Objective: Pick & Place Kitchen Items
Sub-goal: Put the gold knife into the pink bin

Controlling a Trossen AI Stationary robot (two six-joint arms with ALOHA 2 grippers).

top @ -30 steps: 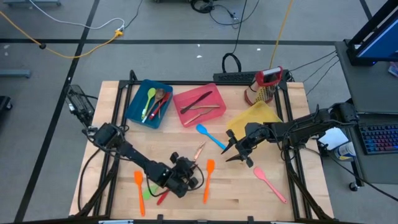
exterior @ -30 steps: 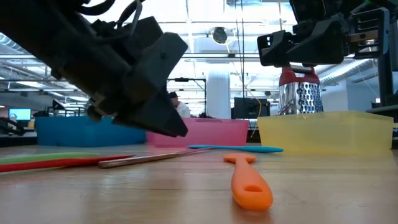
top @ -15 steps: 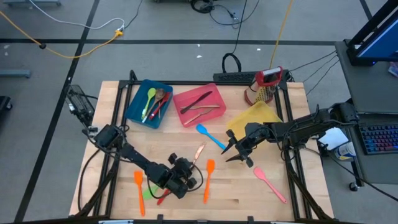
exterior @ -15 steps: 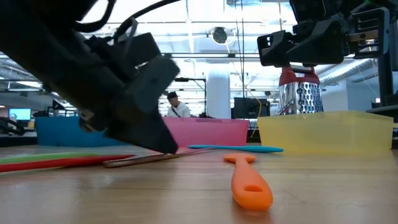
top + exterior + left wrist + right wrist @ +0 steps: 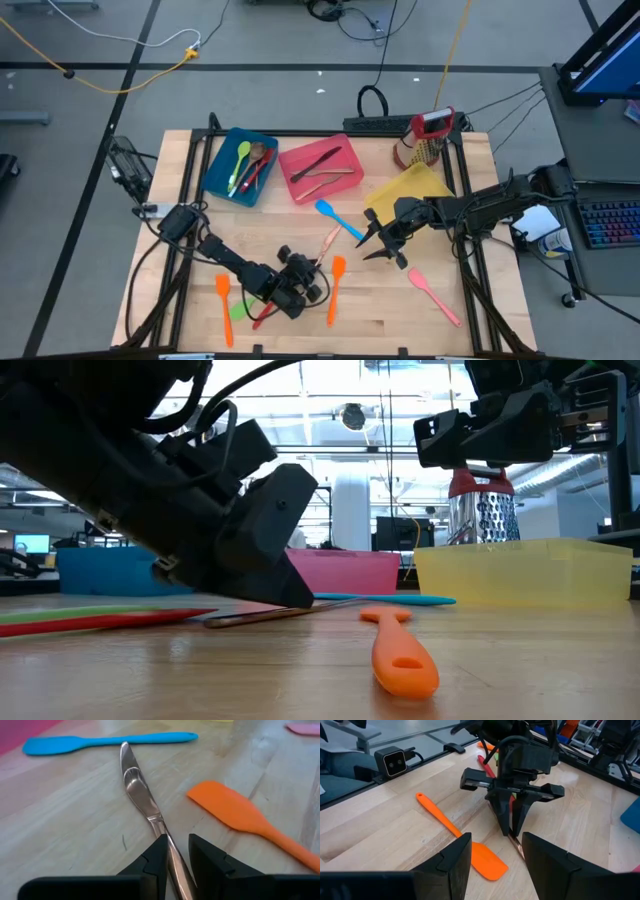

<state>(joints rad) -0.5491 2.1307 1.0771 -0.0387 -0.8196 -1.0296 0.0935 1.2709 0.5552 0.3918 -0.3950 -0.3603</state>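
A copper-coloured knife [image 5: 329,246] lies flat on the wooden table, blade toward the blue spatula [image 5: 338,220]. My left gripper [image 5: 176,842] is down at the table on the knife's handle end, its fingers a narrow gap apart with the handle between them. It also shows in the low view, left gripper [image 5: 298,596]. An orange spatula [image 5: 335,285] lies just right of it. My right gripper [image 5: 372,245] hangs open above the table near the yellow bin [image 5: 408,190], touching nothing. My left gripper straddles the knife's handle [image 5: 172,855], one finger along each long edge. The fingers [image 5: 202,852] slant down from the table's near left side and lie along the knife. The handle fills the gap. The knife lies flat on the table.
A blue bin [image 5: 238,165] and a pink bin [image 5: 320,170] holding utensils stand at the back, a red-topped grater [image 5: 425,138] at the back right. Orange [image 5: 223,305], green [image 5: 240,308] and red [image 5: 262,318] utensils lie near left, a pink spatula [image 5: 433,295] near right.
My left gripper has come down onto the knife, its finger gap unchanged. The knife has slid a little along the table toward the right edge and still lies flat.
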